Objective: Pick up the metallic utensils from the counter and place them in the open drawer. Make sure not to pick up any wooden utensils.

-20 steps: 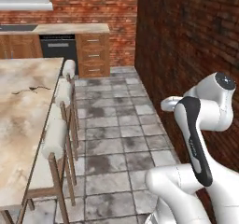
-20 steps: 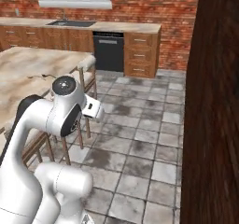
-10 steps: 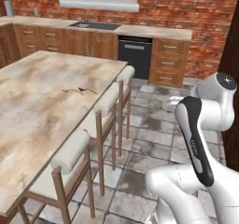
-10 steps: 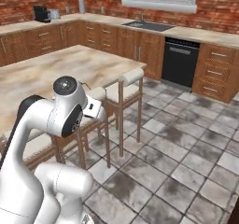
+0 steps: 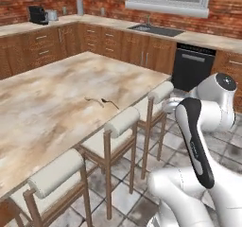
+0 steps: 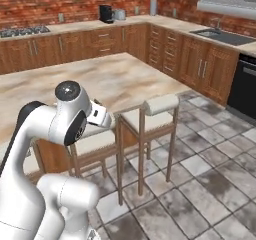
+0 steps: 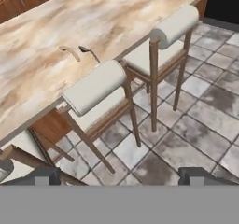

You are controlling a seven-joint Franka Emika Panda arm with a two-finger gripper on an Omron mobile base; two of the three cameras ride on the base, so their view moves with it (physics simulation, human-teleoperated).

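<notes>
The counter (image 5: 47, 108) is a big marbled island top, seen also in the hand view (image 7: 107, 17). Near its stool-side edge lie two thin pieces close together. One is a dark slender metallic utensil with a small bowl (image 5: 110, 101) (image 7: 89, 52). Just left of it lies a pale tan curved wooden utensil (image 5: 93, 100) (image 7: 70, 51). My gripper (image 7: 121, 176) is open, its dark fingertips (image 7: 46, 175) wide apart with nothing between them. It hangs over the tiled floor, well short of the island and outside the stools. The open drawer is out of view.
Three white-cushioned wooden stools (image 5: 120, 124) line the island's near edge, between me and the utensils. Grey tiled floor (image 7: 186, 106) lies to the right. Wall cabinets with a sink (image 5: 156, 30), a black dishwasher (image 5: 191, 70) and a coffee machine (image 5: 37, 14) stand behind.
The whole picture has shifted, so the base has driven and turned. The island is now closer and more central, and the stools are in front. The gripper has stayed open.
</notes>
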